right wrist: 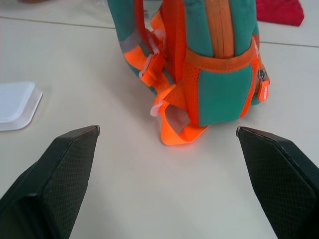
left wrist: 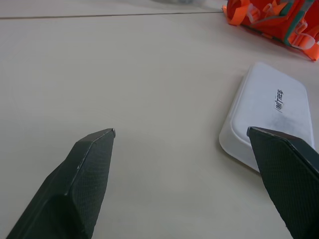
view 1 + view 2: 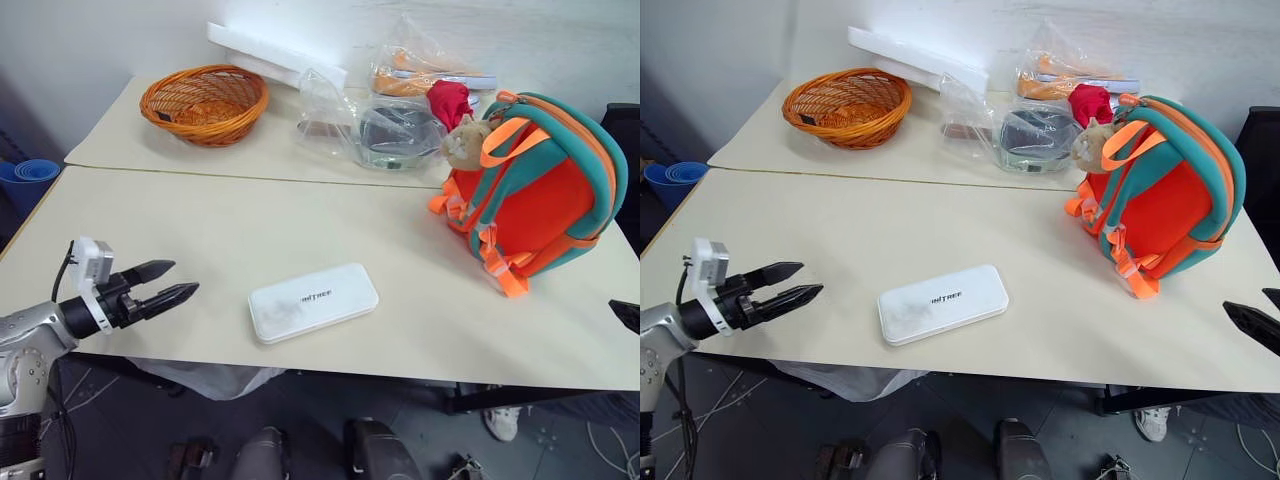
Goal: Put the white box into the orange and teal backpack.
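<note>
**A:** Start at the grippers. How do they stand?

**B:** The left gripper (image 3: pixel 168 283) hangs over the near left part of the table (image 3: pixel 200 230), its two black fingers (image 2: pixel 82 179) spread wide with nothing between them. It points across the tabletop toward the white box (image 3: pixel 313 301). The right gripper (image 1: pixel 167 149) is spread just as wide, empty too, and aimed at the side of the orange and teal backpack (image 3: pixel 535 190). From the head camera only a dark fingertip of it shows at the right edge.

**A:** And the box?

**B:** Flat on the table near the front edge, roughly in the middle, lettering up. It lies apart from both grippers, well to the right of the left one. It is not in the backpack, which stands upright farther back on the right with its orange straps (image 3: pixel 495 262) trailing onto the table.

**A:** Is the backpack's opening visible?

**B:** I cannot tell whether it is zipped. A tan plush toy (image 3: pixel 466 143) sits at its upper left.

**A:** What lies beyond?

**B:** At the back, on a second tabletop joined to the first, an orange wicker basket (image 3: pixel 205 102) on the left, clear plastic bags (image 3: pixel 385 130) in the middle with a red item (image 3: pixel 449 100) beside them, and a long white foam slab (image 3: pixel 275 55) against the wall.
</note>
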Robot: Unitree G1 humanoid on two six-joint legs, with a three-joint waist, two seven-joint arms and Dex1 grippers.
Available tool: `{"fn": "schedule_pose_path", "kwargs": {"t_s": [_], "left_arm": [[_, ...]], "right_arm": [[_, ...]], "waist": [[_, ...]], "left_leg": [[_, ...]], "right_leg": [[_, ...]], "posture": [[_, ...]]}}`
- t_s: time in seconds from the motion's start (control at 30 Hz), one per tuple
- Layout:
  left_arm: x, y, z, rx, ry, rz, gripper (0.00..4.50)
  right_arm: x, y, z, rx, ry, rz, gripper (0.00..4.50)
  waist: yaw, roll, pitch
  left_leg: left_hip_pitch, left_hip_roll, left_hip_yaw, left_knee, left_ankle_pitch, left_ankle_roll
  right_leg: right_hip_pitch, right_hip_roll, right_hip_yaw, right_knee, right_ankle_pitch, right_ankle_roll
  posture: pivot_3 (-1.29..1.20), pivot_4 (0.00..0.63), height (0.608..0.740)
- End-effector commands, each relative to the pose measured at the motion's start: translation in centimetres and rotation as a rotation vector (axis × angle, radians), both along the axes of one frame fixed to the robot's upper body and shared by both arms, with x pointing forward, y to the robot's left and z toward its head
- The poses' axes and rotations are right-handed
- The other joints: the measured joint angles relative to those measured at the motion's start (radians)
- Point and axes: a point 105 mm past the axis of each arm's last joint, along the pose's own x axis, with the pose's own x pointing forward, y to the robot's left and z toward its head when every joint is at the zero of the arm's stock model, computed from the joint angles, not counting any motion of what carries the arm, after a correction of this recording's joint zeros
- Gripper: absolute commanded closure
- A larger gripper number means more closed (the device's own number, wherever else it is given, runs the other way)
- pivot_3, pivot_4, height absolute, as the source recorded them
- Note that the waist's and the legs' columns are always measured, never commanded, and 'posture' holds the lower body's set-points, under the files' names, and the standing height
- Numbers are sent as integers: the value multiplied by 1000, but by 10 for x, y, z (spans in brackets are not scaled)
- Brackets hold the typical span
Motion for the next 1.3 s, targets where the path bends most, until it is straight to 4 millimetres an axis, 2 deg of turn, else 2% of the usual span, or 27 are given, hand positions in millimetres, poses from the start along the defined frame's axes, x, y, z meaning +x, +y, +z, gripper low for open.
{"fn": "schedule_pose_path", "kwargs": {"t_s": [0.03, 0.27, 0.37, 0.43, 0.57, 0.67, 0.77, 0.9, 0.93, 1.1, 1.2, 1.3], "left_arm": [[6, -1, 9, 25, -41, 19, 47], [4, -5, 7, 23, -3, 1, 47], [-3, -14, 6, 40, 7, -55, 47], [-13, -25, -5, 133, 34, -147, 47], [-23, -37, -22, 231, 67, -246, 913], [-26, -48, -35, 294, 75, -314, 1834], [-20, -56, -40, 314, 62, -339, 2822], [-13, -67, -45, 334, 56, -370, 4106], [-8, -70, -46, 342, 53, -363, 4447], [12, -90, -42, 309, 21, -356, 4478], [23, -99, -41, 309, -8, -361, 4478], [38, -99, -40, 322, -20, -334, 4478]], "right_arm": [[1, 4, 6, -3, -24, -4, 0], [2, 9, 9, -25, -24, -13, 0], [8, 25, 8, -70, -19, 29, 0], [20, 51, 1, -113, -4, 110, 0], [37, 93, -17, -144, 23, 249, 909], [56, 126, -35, -171, 30, 348, 1945], [76, 161, -49, -195, 22, 432, 3000], [99, 191, -65, -227, 20, 472, 4441], [104, 200, -71, -244, 28, 486, 4500], [119, 232, -93, -269, 31, 496, 4500], [107, 243, -99, -258, 39, 542, 4500], [101, 239, -98, -258, 43, 524, 4500]], "waist": [[0, 0, 0], [-1, 0, 0], [-2, 0, 0], [-5, 0, 0], [-9, 0, 0], [-6, 0, 0], [-8, 0, 0], [-3, 0, 0], [-2, 0, 0], [2, 0, 0], [4, 0, 0], [4, 0, 0]], "left_leg": [[0, 0, 0, 0, 0, 0], [0, 0, 0, -3, 1, 1], [0, 0, 0, -4, 1, 1], [0, 0, 0, -5, 2, 1], [1, 0, 0, -5, 2, -1], [1, 0, 0, -5, 3, -1], [0, 0, 0, -5, 3, -1], [0, 0, 0, -5, 6, 2], [-1, -1, 0, -5, 6, 2], [-2, -1, 0, -4, 7, 2], [-3, -1, 0, -2, 7, 2], [-4, 0, -1, 5, 5, 4]], "right_leg": [[0, 0, 0, 0, 0, 0], [0, 0, -1, -2, 0, 0], [0, 0, -1, -2, 0, 0], [0, 0, -1, -2, 0, 0], [0, 0, -1, -1, 0, 0], [0, 0, -2, -1, -1, -1], [-1, -1, -2, 0, -1, -1], [-3, -1, -3, 2, -2, -3], [-4, -1, -3, 2, -2, -3], [-4, -1, -6, 4, -2, -3], [-4, -1, -7, 5, -1, -2], [-2, -1, -10, 7, -1, -2]], "posture": [[0, 150, 740], [0, 150, 740], [0, 150, 740], [0, 150, 740], [0, 150, 740], [0, 150, 740], [0, 150, 740], [0, 150, 740], [0, 150, 740], [0, 150, 740], [0, 150, 740], [0, 150, 740]]}}
